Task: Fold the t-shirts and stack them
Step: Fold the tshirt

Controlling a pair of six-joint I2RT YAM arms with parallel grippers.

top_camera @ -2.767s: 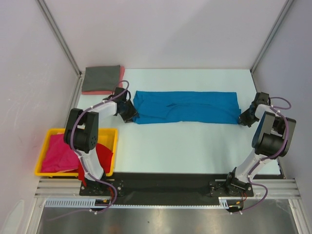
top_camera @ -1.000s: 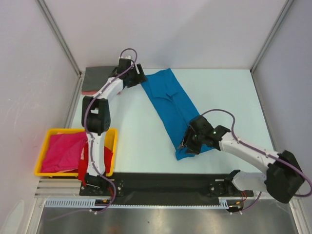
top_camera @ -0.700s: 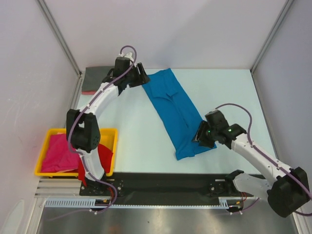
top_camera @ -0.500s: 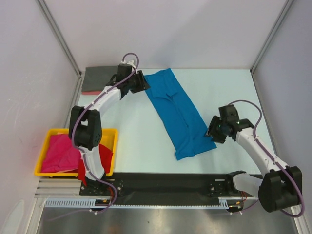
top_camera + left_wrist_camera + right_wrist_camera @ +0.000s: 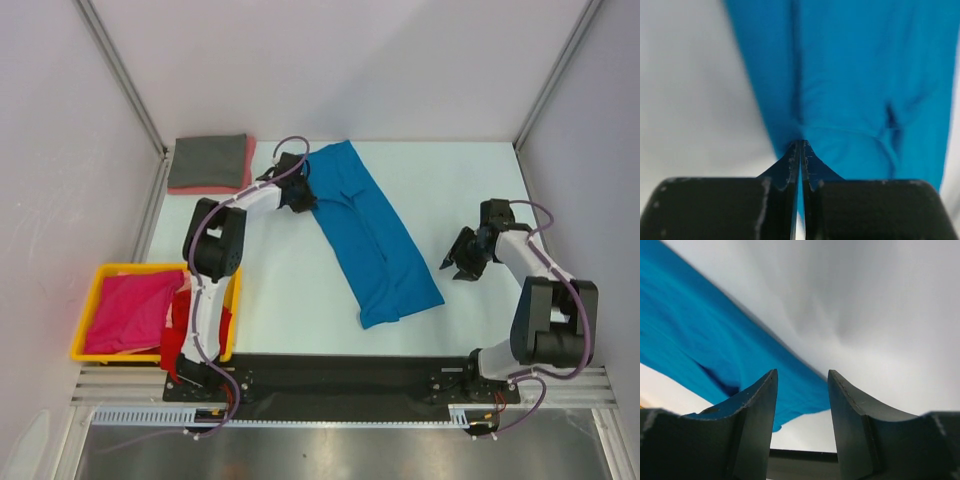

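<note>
over the left long edge of the blue t-shirt (image 5: pixel 375 240), our left gripper (image 5: pixel 300 195) has its fingers pressed together, empty — to lift it for a fold, we judge. the shirt lies as a diagonal strip on the table (image 5: pixel 480 180). our right gripper (image 5: pixel 462 262) hangs beside it, jaws apart, empty — clear of the fold. the dark grey t-shirt (image 5: pixel 208 160) sits folded at the far left corner.
</note>
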